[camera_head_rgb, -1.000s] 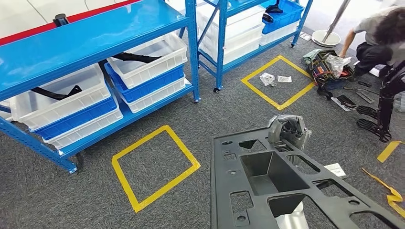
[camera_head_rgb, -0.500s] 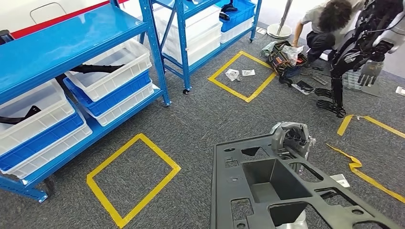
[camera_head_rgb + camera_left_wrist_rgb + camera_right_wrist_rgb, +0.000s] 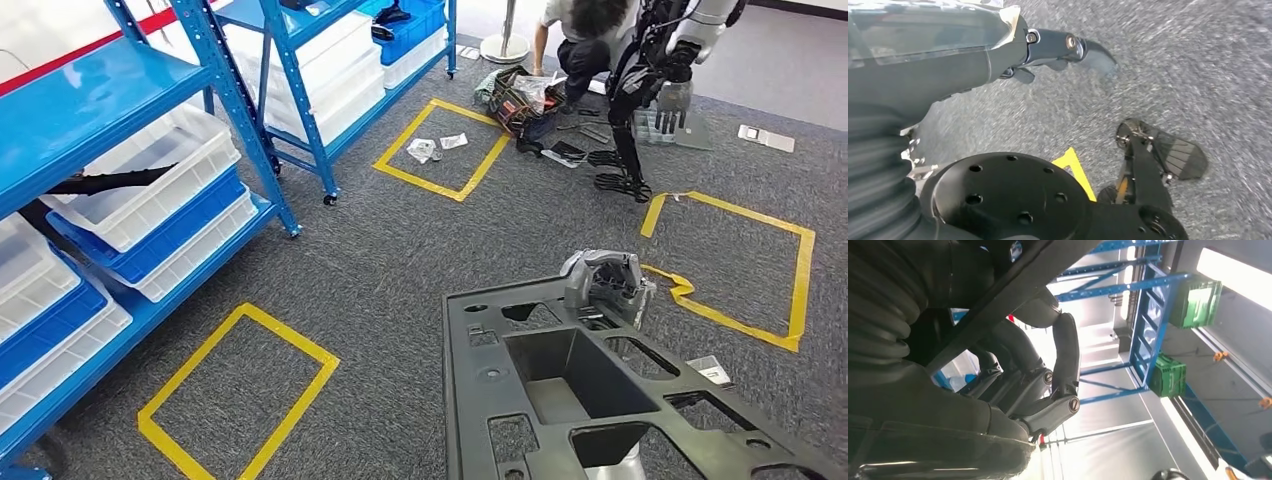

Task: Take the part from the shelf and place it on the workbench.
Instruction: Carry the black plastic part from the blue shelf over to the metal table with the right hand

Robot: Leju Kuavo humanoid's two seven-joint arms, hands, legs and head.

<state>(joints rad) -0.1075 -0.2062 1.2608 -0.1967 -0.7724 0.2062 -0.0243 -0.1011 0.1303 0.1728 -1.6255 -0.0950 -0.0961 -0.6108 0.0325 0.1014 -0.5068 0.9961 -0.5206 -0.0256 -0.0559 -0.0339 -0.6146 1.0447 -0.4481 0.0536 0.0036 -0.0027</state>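
- Black plastic part (image 3: 590, 400), flat and full of cut-outs with a deep square well near its middle, carried low in the head view above the grey carpet (image 3: 400, 250).
- Grey right hand (image 3: 603, 282) at the far edge of the part, fingers curled over that edge and clamped on it.
- In the right wrist view, dark fingers (image 3: 1063, 360) bent around a dark slanting edge of the part (image 3: 998, 295).
- Left hand (image 3: 998, 45) in the left wrist view: dark fingers (image 3: 1083, 47) stretched out over blurred carpet, nothing seen between them; open.
- Blue shelf (image 3: 110, 100) to the left, well apart from the part, stacked with white and blue bins (image 3: 150, 200); a black piece (image 3: 100, 183) lying in one white bin.
- Second blue shelf (image 3: 300, 60) further back, also with white bins.
- Yellow tape squares on the carpet: one near the first shelf (image 3: 240, 400), one further off (image 3: 440, 150) with small bags inside it, one to the right (image 3: 740, 270) just beyond the right hand.
- Person (image 3: 585, 30) crouched at the far side beside an open tool bag (image 3: 515, 100).
- Another robot (image 3: 660, 70), dark-legged, standing just beside that person.
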